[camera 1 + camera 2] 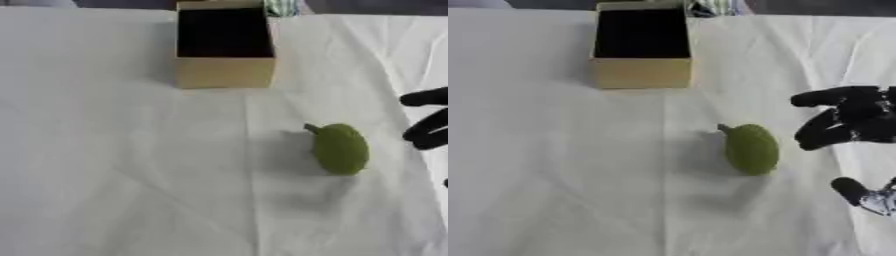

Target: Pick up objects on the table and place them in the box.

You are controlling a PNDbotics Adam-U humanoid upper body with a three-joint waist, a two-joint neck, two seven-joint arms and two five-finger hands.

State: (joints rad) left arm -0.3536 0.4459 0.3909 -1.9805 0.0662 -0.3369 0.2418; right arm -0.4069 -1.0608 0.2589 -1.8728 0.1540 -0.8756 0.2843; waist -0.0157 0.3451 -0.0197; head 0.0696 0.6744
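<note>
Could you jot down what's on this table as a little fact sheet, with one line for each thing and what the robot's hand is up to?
surface: white cloth, creased
box: cardboard box, open top, dark inside, at the far side
fruit: green pear-shaped fruit, lying on the cloth, stem toward the box
right hand: right hand, black, beside the fruit, apart from it, fingers relaxed, holding nothing
left hand: not in view
placed in box: nothing visible
</note>
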